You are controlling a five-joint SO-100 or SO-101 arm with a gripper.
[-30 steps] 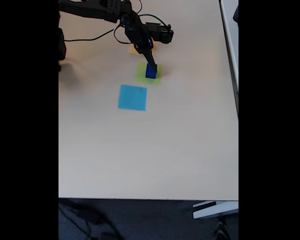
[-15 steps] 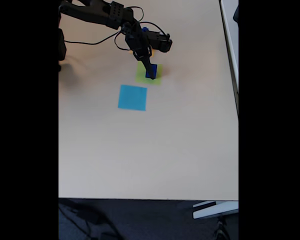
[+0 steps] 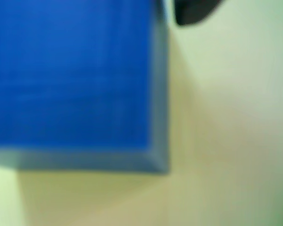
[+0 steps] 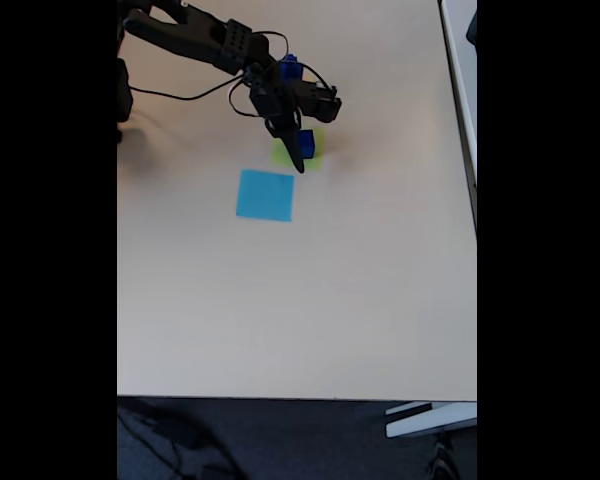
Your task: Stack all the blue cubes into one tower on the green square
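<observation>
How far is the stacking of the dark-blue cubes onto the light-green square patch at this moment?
Done: one solid dark-blue cube stands on the flat yellow-green square patch; the wrist view shows its top close up over green.
In hand: the black gripper is low beside that cube; whether its fingers are open or shut is unclear.
Left: another small blue cube sits behind the arm and is not stacked yet.

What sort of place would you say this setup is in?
Probably an office or lab: a plain beige table above dark carpet, bearing the arm, a light-blue patch, and a blue cube on the green square.
</observation>
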